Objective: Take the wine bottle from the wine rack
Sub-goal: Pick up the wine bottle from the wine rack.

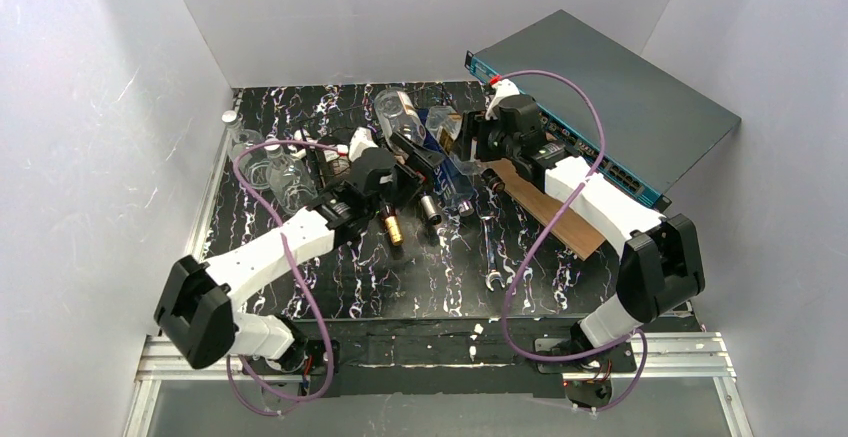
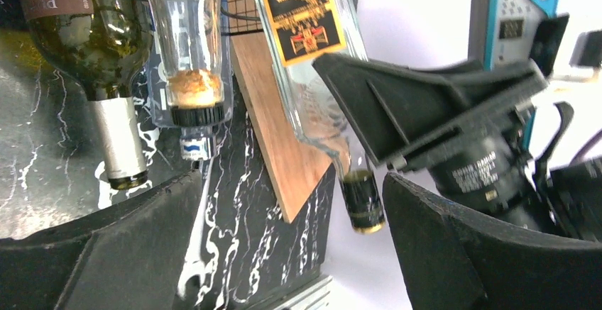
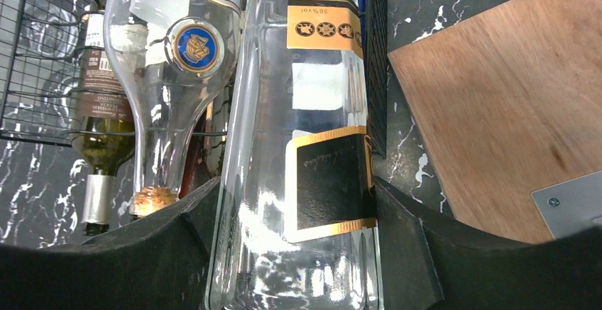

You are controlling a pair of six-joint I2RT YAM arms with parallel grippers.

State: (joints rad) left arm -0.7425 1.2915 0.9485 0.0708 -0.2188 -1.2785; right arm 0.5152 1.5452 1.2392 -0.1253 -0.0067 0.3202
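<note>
From above, the left gripper and right gripper both reach in over the dark table. The left wrist view shows its own jaws wide apart with nothing between them, facing the clear bottle. In the right wrist view, the fingers press both sides of that bottle, which is held clear of the wire rack. To me the grasp looks made. Next it needs carrying away without knocking the neighbouring bottle.
</note>
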